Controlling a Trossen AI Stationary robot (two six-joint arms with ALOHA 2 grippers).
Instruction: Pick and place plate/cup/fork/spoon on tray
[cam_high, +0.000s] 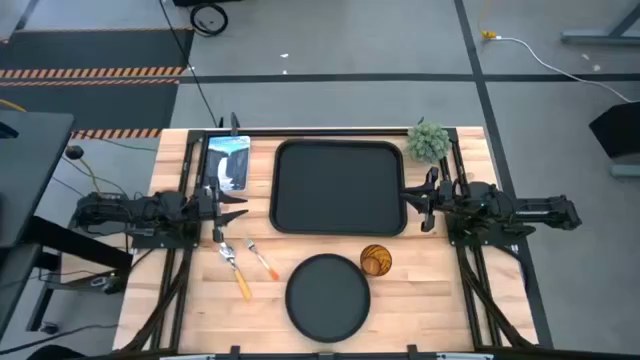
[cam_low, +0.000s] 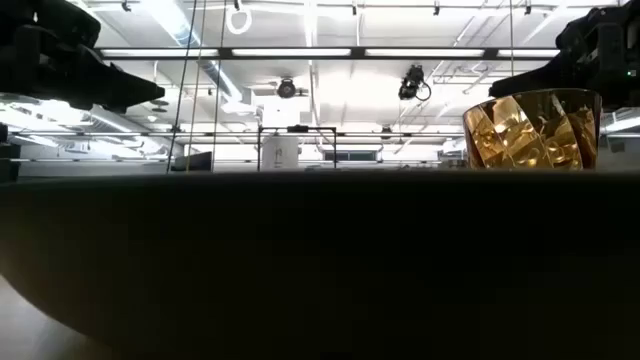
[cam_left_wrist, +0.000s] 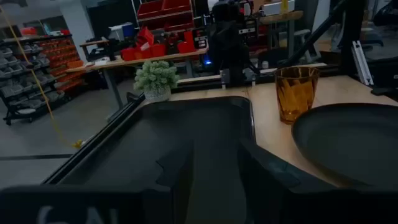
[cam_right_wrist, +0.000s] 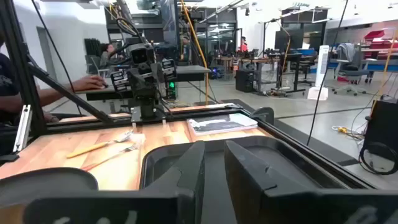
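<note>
The black tray (cam_high: 340, 188) lies mid-table; it also shows in the left wrist view (cam_left_wrist: 155, 143). The round black plate (cam_high: 327, 296) lies flat near the front edge. The amber cup (cam_high: 375, 260) stands upright between plate and tray, and shows in the low view (cam_low: 530, 130). The fork (cam_high: 262, 260) and the spoon (cam_high: 235, 268) lie on the wood left of the plate. My left gripper (cam_high: 232, 208) is open and empty off the tray's left edge. My right gripper (cam_high: 422, 200) is open and empty at the tray's right edge.
A fuzzy green plant ball (cam_high: 428, 142) stands at the tray's far right corner. A blue-white packet (cam_high: 228, 160) lies left of the tray's far end. Black frame rails run along both table sides. A person's hand rests beyond the table in the right wrist view (cam_right_wrist: 93, 81).
</note>
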